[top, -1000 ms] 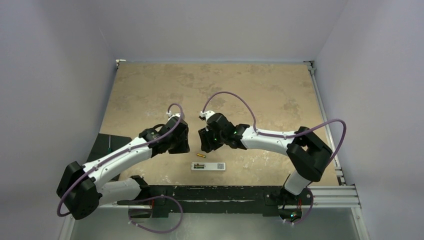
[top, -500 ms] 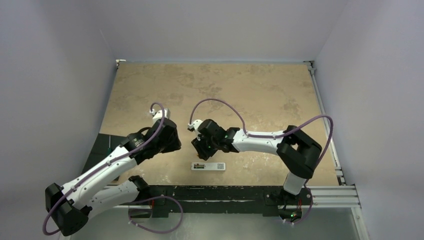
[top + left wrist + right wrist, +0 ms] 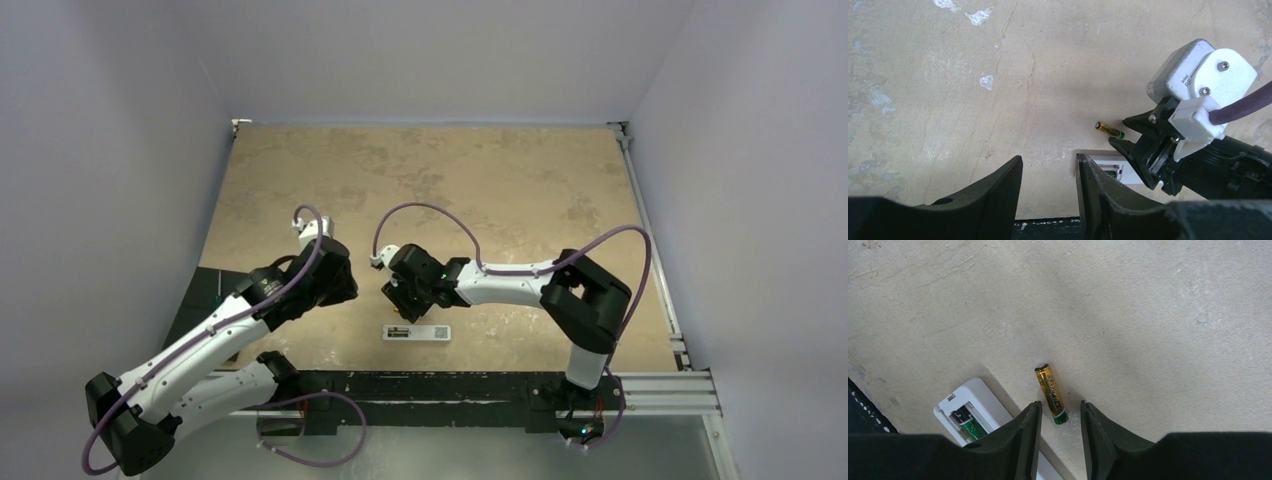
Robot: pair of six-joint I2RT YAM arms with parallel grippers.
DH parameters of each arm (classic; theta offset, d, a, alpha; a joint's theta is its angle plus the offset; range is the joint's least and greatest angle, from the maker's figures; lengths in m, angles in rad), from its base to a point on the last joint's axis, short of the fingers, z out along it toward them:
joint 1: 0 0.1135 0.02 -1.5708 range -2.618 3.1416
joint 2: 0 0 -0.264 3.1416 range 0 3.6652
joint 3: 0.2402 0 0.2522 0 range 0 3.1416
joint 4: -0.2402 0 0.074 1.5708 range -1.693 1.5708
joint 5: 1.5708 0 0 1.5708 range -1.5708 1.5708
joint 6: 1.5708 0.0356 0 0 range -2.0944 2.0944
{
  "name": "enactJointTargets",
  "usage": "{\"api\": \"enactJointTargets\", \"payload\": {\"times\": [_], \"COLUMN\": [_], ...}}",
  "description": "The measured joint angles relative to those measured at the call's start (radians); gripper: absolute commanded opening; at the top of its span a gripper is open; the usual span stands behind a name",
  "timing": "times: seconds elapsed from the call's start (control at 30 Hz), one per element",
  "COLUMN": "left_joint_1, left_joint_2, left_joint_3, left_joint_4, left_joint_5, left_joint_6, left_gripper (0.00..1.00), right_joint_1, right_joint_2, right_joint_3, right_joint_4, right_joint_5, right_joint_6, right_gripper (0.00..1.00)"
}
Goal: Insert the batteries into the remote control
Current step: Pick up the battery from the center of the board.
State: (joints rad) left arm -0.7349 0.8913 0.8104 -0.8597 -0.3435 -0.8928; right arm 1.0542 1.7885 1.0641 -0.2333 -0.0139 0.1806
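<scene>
Right wrist view: the remote control (image 3: 980, 395) shows one end only; the remainder passes behind a finger of the right pincer (image 3: 1060, 409) and beyond the lower edge; the dark battery (image 3: 968, 422) in its recess is partly covered by that finger; print on the gold battery (image 3: 1049, 390) is too small to read; left wrist view: only a corner of the remote control shows, between the right pincer and a finger of the left pincer (image 3: 1048, 167); overhead view: the gold battery beside the remote control is hidden under the right pincer.

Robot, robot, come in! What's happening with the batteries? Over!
Left fingers open, empty. Right fingers open, lined up over the gold battery on the table beside the remote control. Dark battery in its recess. Nothing blocking.
</scene>
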Motion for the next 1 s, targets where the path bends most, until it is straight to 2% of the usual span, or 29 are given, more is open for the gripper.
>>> {"api": "enactJointTargets", "payload": {"times": [0.3,0.47,0.57,0.73,1.0], "left_joint_1": [0.0,0.0,0.0,0.0,0.0], "left_joint_2": [-0.007,-0.013,-0.018,-0.027,-0.054], "left_joint_3": [0.0,-0.001,-0.004,-0.022,-0.06], "left_joint_4": [-0.003,-0.003,-0.002,-0.003,0.006], "left_joint_5": [-0.002,-0.001,-0.001,0.0,0.014], "left_joint_6": [-0.011,-0.014,-0.016,-0.032,-0.061], "left_gripper": [0.44,0.44,0.44,0.44,0.44], "right_joint_1": [0.041,0.053,0.056,0.061,0.06], "right_joint_2": [0.013,0.018,0.018,0.016,-0.038], "right_joint_3": [0.009,0.014,0.015,0.015,0.014], "right_joint_4": [-0.011,-0.015,-0.016,-0.017,-0.061], "right_joint_5": [0.05,0.076,0.089,0.108,0.156], "right_joint_6": [-0.015,-0.018,-0.02,-0.019,-0.02], "right_gripper": [0.31,0.12,0.06,0.0,0.0]}}
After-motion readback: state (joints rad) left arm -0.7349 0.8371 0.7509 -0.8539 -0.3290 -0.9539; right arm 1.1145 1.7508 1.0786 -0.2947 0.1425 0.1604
